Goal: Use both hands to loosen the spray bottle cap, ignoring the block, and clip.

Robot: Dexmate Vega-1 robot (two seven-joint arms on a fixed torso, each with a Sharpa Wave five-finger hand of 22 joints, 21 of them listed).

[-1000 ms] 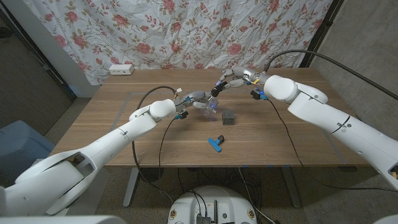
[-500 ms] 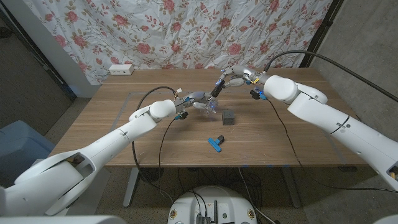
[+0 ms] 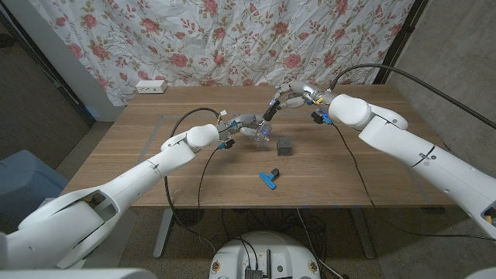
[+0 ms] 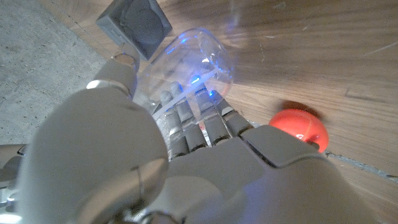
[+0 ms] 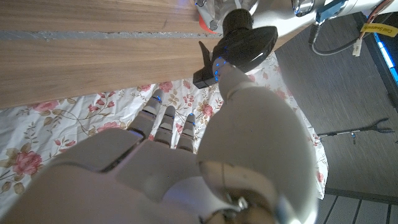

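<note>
Spray bottle (image 3: pixel 262 132): clear, held above desk (image 3: pixel 155 167) centre, fingers of left hand (image 3: pixel 244 124) wrapped round body. Black cap (image 5: pixel 245 43) points toward right hand (image 3: pixel 291 98), only the thumb touching it.

The bottle (image 3: pixel 262 133) is clear plastic, held tilted above the table's middle, just left of and beyond the grey block. Its black spray cap (image 3: pixel 270 111) points up toward the far right, still on the neck.
</note>
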